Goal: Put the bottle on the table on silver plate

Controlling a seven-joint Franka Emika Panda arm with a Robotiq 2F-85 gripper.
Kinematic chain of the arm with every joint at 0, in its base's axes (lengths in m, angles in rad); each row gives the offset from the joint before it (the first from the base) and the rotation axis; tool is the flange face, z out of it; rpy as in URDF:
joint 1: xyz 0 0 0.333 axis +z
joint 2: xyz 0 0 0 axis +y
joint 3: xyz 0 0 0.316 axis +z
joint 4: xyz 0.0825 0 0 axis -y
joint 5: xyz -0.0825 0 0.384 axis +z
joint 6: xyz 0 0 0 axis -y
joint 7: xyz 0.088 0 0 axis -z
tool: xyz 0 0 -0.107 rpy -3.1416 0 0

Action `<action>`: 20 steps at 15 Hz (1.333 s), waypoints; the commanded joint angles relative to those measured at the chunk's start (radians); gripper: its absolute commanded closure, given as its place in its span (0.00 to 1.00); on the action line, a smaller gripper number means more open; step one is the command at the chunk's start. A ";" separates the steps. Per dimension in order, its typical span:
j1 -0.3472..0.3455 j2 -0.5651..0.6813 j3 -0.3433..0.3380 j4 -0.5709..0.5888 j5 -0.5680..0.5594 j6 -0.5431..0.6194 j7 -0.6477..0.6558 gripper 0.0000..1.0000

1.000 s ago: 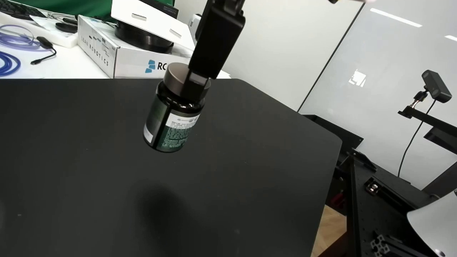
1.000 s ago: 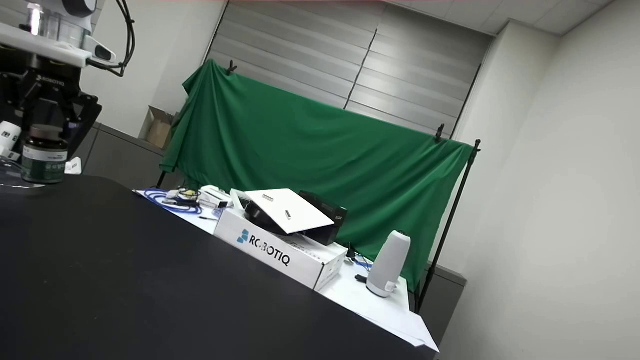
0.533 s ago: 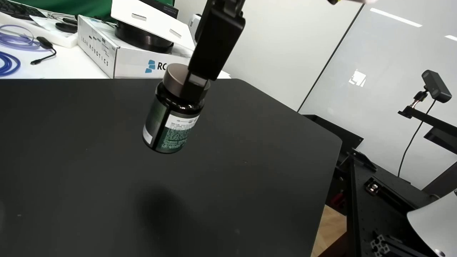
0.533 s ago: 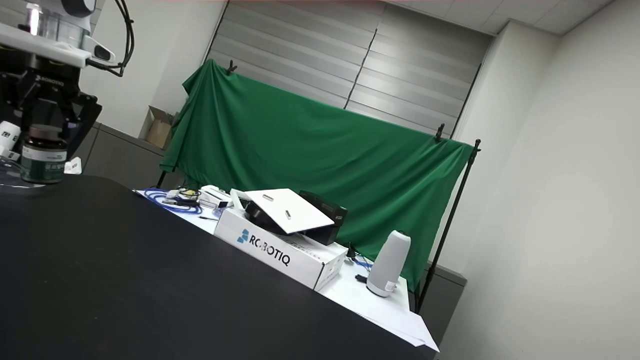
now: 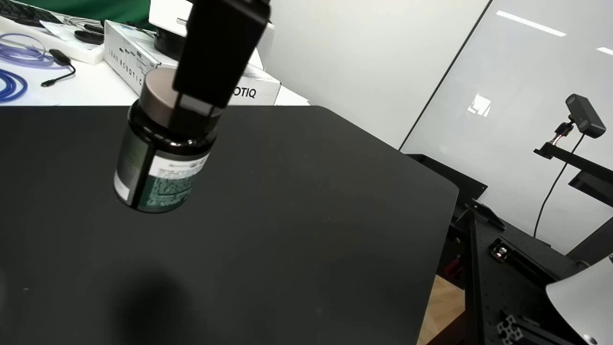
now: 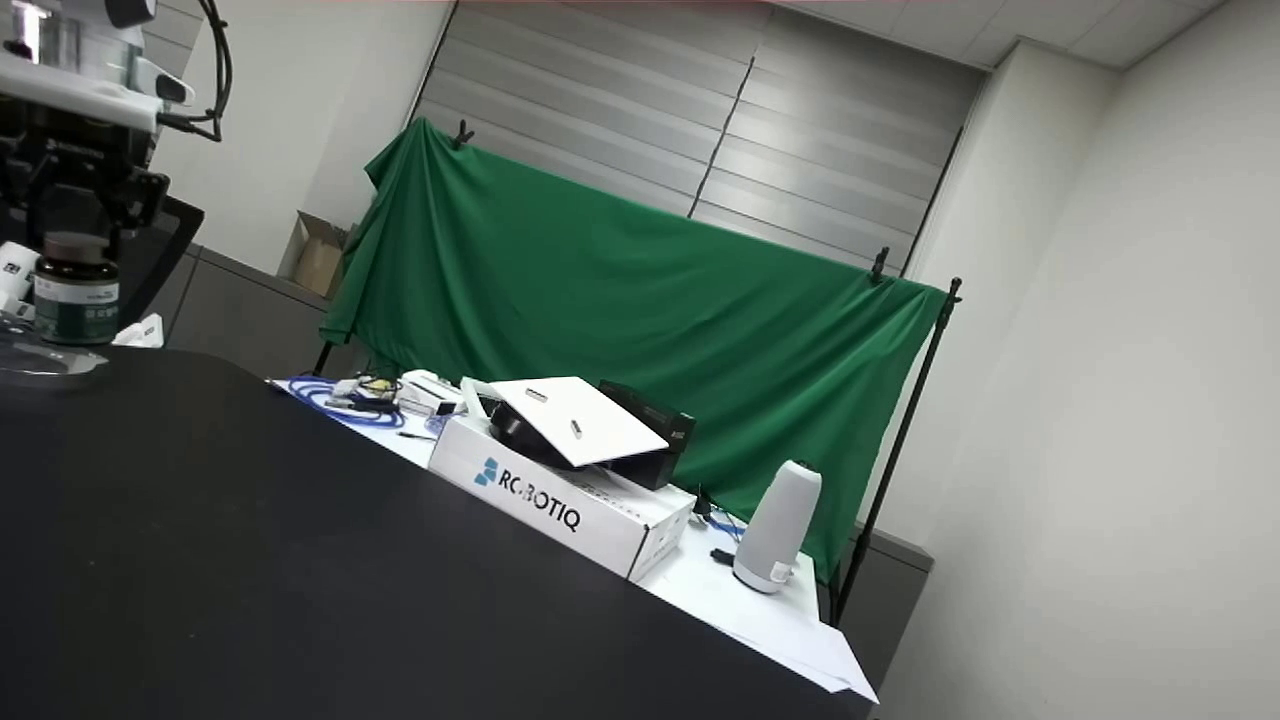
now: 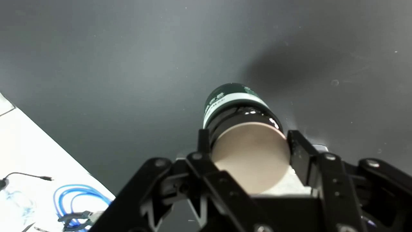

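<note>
Nearest in the wrist view, my gripper is clamped on the cap of the bottle, its 2 fingers pressing from opposite sides. The cap is probably rigid and takes a firm squeeze well, making it a sound place to hold; the glossy shoulder just below would likely prove slippery. I judge the weight light to moderate, the fill being hidden; a jolt might turn the cap or swing the body hanging under it. The label wraps the lower wall, which looks like stiff glass, so a drop could crack it. The bottle is in the air above the black table, with a blurred shadow on the surface. Just below it in an exterior view lies what I take to be the silver plate, cut off at the edge of view; whether the bottle is over it I cannot tell. The base should meet the plate flat and slowly before my fingers part. Beyond the table stands a white printed box.
</note>
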 commanded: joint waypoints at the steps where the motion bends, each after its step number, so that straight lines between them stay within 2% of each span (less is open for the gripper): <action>1: 0.055 0.106 0.000 0.117 -0.040 -0.043 -0.007 0.64; 5: 0.139 0.207 -0.015 0.222 -0.101 -0.037 -0.017 0.64; 10: 0.211 0.317 -0.044 0.369 -0.120 -0.044 -0.044 0.64; 16: 0.247 0.419 -0.089 0.514 -0.106 -0.047 -0.103 0.64; 20: 0.229 0.479 -0.076 0.600 -0.041 -0.080 -0.150 0.64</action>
